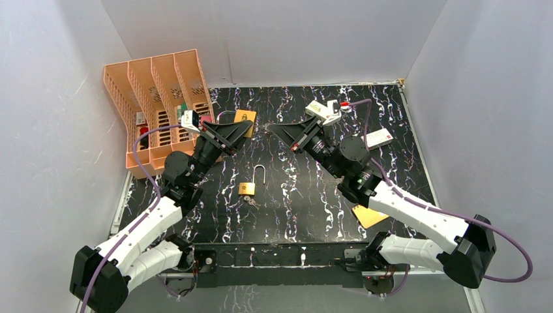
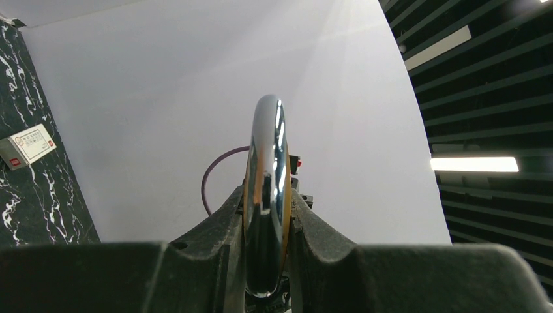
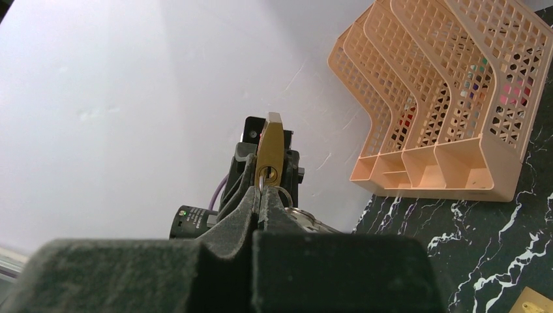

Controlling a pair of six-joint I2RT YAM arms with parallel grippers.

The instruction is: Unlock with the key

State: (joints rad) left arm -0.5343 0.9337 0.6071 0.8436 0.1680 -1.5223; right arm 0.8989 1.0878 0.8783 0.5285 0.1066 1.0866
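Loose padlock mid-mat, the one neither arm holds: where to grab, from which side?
Take the brass body from straight above, fingers on its left and right edges. It lies flat; the shackle is a thin loop pointing far, and the loose keys crowd its near edge.

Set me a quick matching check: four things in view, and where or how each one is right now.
Things:
1 left gripper
2 right gripper
3 loose padlock
4 orange file rack

States:
A shut on the key
B standing at the table far-left edge
C clamping a brass padlock
D lying mid-table, shackle open

Pairs: 1-C, 2-A, 3-D, 4-B
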